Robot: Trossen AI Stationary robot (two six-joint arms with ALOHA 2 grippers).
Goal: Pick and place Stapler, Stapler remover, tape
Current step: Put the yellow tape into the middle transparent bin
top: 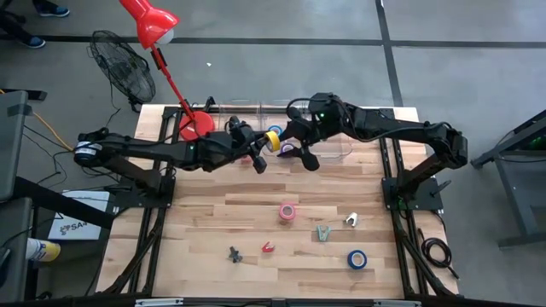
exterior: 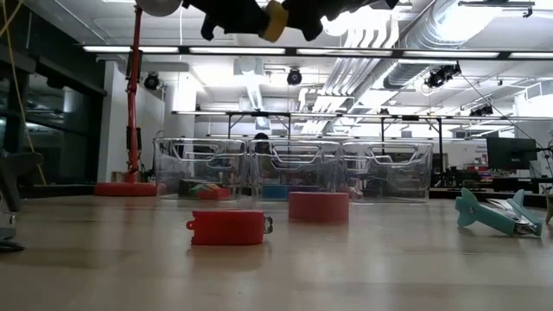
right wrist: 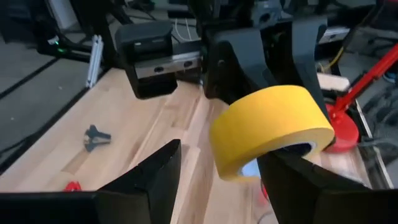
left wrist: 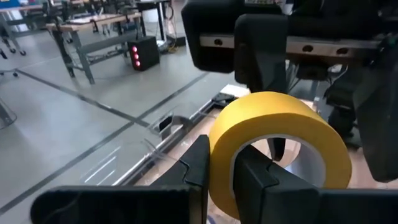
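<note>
A yellow tape roll (left wrist: 273,118) hangs high over the far middle of the table, with my left gripper (left wrist: 227,174) shut on it. My right gripper (right wrist: 221,180) faces it from the table's right and is open. Its fingers stand on either side of the roll, and bare wood shows between one finger and the roll. From above the two grippers meet beside the roll (top: 272,139). A pink tape roll (top: 288,211), a blue one (top: 357,259), a teal staple remover and a red stapler lie on the table. My left gripper pinches the yellow roll's wall (left wrist: 219,149), one finger (left wrist: 258,177) inside the open centre and the other (left wrist: 198,168) on the outer face. The fingers come about level from the table's left. The roll is lifted clear, well above the table.
Clear plastic bins (exterior: 294,168) line the far edge below the grippers. A red lamp's round base (top: 196,126) stands at the far left. A dark staple remover (top: 234,254) and a small white object (top: 351,220) lie near the front. Bare wood lies in the table's middle.
</note>
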